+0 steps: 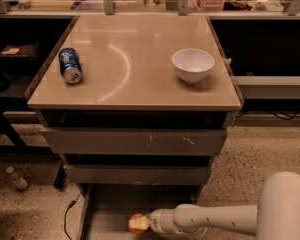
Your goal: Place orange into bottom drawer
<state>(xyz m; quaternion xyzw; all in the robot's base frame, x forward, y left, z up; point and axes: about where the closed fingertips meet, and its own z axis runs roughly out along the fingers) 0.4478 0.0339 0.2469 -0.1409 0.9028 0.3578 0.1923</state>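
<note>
We see the white two-finger gripper (143, 224) low at the frame bottom, reaching in from the right on a white arm (215, 219) over the open bottom drawer (107, 211), a wide shallow grey metal tray. The small round orange fruit (135, 223) sits right at the gripper's tip, touching it, inside the drawer outline. We cannot tell if the gripper is clamped on the orange or has let go, nor if the fruit rests on the drawer floor or hangs just above it.

We judge the orange brought to the drawer. Any lowering still needed, release, if not made, and pulling the arm out are left.

Well above the gripper the two scratched grey upper drawers (135, 142) are shut. Up on the tan tabletop (140, 39), the blue soda can (70, 65) lies on its side and the white bowl (193, 64) stands upright.
</note>
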